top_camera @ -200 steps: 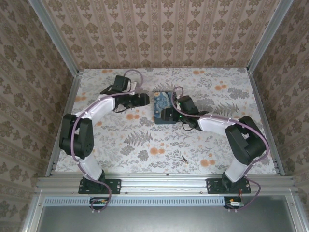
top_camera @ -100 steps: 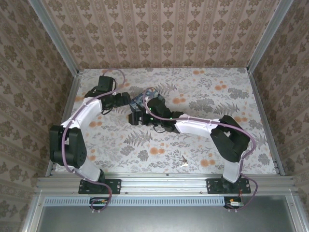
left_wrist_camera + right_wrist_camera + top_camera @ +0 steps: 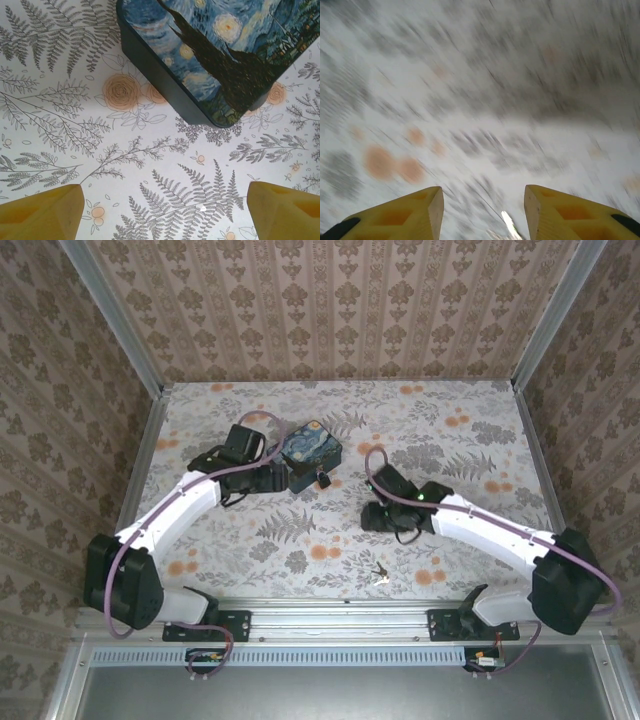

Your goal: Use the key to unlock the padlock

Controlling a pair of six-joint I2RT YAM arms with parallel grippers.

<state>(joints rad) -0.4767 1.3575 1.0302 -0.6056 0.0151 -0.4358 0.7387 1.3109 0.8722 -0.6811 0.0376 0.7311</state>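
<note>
From above, we are seeing the padlock (image 3: 323, 478) against the painted tin (image 3: 310, 452) at upper centre, with the key (image 3: 379, 573) well apart on the desk (image 3: 450, 420) at lower centre. The left hand (image 3: 283, 478) is reaching in beside the tin, and the right hand (image 3: 372, 516) is sitting mid-frame. In the left wrist view, the yellow fingers (image 3: 40, 210) are gaping wide and empty, with the tin ahead. In the blurred right wrist view, the fingers (image 3: 400, 215) are parted and gripping nothing.

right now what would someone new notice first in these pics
The blue-and-yellow swirl-painted tin catches the eye first, askew at mid-table, with the tiny dark padlock at its near right corner. The left gripper hangs open just short of the tin. A small key lies alone near the front rail.
</note>
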